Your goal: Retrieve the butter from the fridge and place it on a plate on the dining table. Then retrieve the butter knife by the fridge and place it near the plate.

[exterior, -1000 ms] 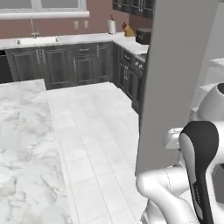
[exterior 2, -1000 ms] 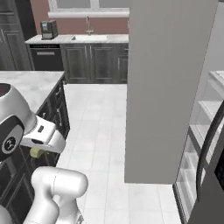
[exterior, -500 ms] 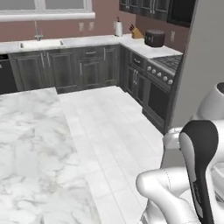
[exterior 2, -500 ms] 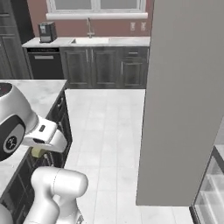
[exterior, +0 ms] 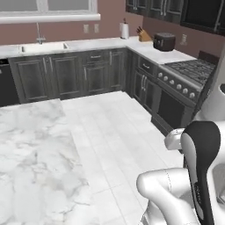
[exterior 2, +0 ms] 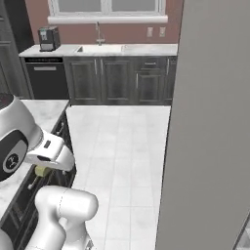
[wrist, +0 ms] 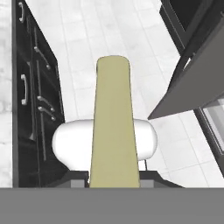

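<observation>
The butter, a pale yellow-green stick, stands lengthwise between my fingers in the hand view, and my gripper is shut on it. From the right base view the gripper hangs low at the left, with a bit of the butter showing under the white hand. The fridge's grey open door rises tall at the right; in the hand view the fridge door slants in from the right. The plate and the butter knife are out of view.
A white-veined marble counter over dark drawers lies to my left; I cannot tell if it is the dining table. White tiled floor stretches ahead to dark cabinets with a sink and a stove.
Both base views have swung, so the base has turned: the fridge door has left the left base view and slid right in the right one. The butter stays in my grip.
</observation>
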### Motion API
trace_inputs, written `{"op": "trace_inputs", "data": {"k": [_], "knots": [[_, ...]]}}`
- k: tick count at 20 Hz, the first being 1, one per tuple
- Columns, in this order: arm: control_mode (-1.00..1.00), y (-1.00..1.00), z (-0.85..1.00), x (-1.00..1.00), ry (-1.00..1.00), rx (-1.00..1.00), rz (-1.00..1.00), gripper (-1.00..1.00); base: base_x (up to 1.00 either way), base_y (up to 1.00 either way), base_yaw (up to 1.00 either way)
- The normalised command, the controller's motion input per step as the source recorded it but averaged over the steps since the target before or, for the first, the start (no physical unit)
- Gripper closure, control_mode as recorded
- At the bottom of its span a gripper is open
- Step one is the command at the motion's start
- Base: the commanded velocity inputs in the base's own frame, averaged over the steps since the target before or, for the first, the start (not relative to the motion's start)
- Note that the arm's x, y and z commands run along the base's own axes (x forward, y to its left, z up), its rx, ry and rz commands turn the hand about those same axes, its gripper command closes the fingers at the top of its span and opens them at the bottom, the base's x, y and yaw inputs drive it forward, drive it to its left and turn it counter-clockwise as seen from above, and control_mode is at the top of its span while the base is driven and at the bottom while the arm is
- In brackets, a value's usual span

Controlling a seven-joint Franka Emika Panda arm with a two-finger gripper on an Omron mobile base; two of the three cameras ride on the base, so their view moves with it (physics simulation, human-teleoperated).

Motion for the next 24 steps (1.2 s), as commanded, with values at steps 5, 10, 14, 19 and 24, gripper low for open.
{"op": "trace_inputs", "data": {"k": [5, 10, 14, 19, 24], "knots": [[1.00, 0.00, 0.00, 0.00, 0.00, 0.00, 0.00, 1.00, 1.00, 0.13, 0.01], [1.00, 0.00, 0.00, 0.00, 0.00, 0.00, 0.00, 1.00, 1.00, 0.11, -0.02], [1.00, 0.00, 0.00, 0.00, 0.00, 0.00, 0.00, 1.00, 1.00, 0.23, -0.41], [1.00, 0.00, 0.00, 0.00, 0.00, 0.00, 0.00, 1.00, 1.00, 0.28, -0.40], [1.00, 0.00, 0.00, 0.00, 0.00, 0.00, 0.00, 1.00, 1.00, 0.66, -0.24]]}}
